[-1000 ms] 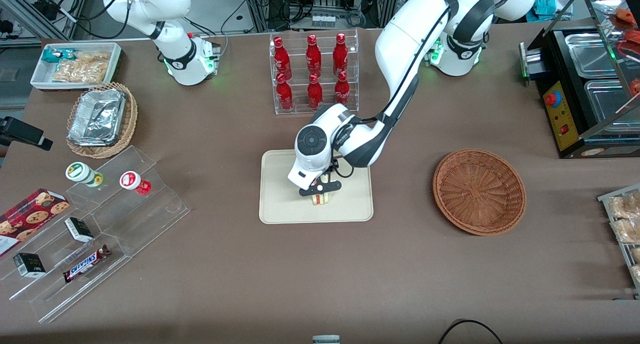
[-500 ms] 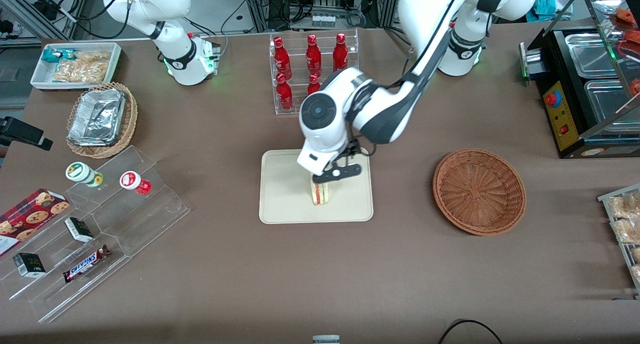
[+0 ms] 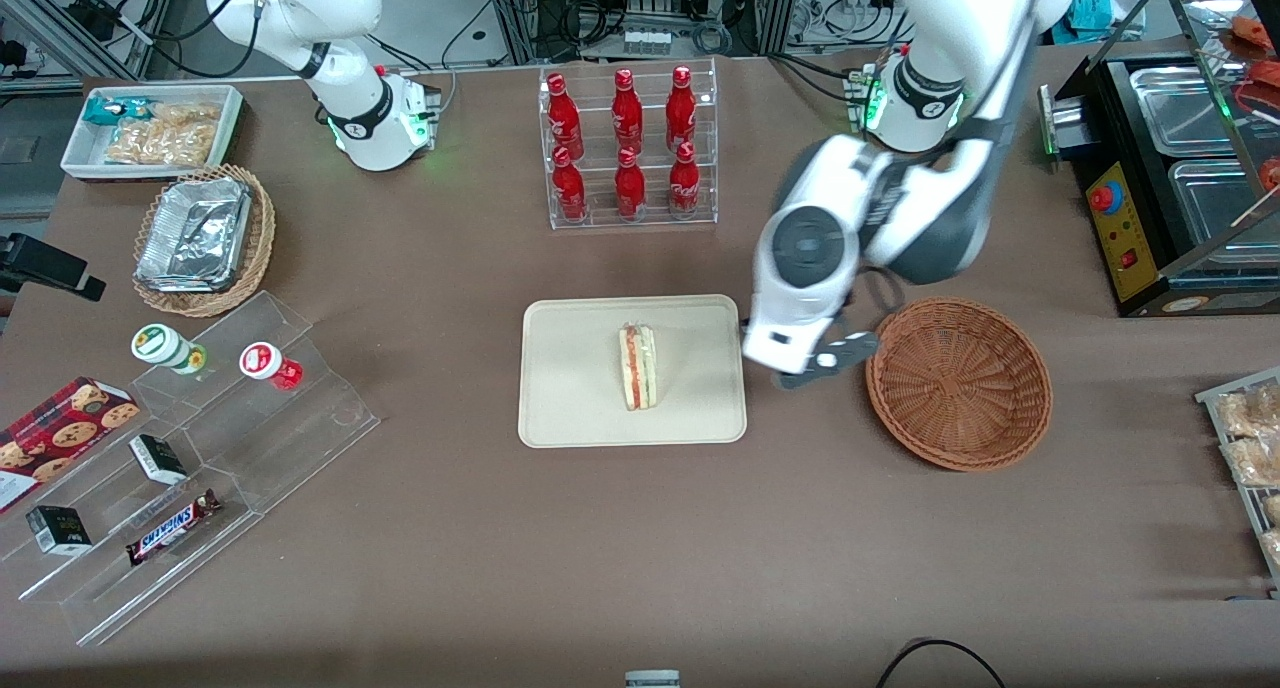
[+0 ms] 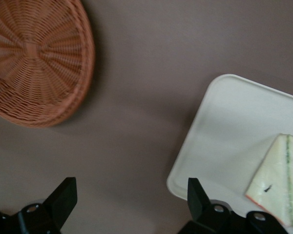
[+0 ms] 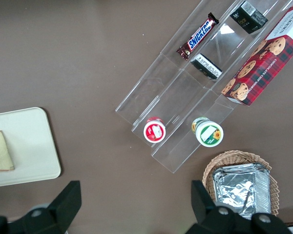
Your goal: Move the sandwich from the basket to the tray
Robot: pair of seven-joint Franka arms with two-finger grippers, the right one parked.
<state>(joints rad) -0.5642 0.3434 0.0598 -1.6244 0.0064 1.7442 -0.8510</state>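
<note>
Front view: the sandwich (image 3: 637, 367) now lies free on the tray (image 3: 570, 408); the tool (image 3: 826, 360) has left it and hangs above the bench between tray and basket (image 3: 958, 382). Left wrist view: tool (image 4: 129, 202) spread wide, holding nothing.

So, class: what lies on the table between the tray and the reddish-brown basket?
Only bare tablecloth; the open tool hangs above that gap. The left wrist view shows it bare between tray and basket.
</note>
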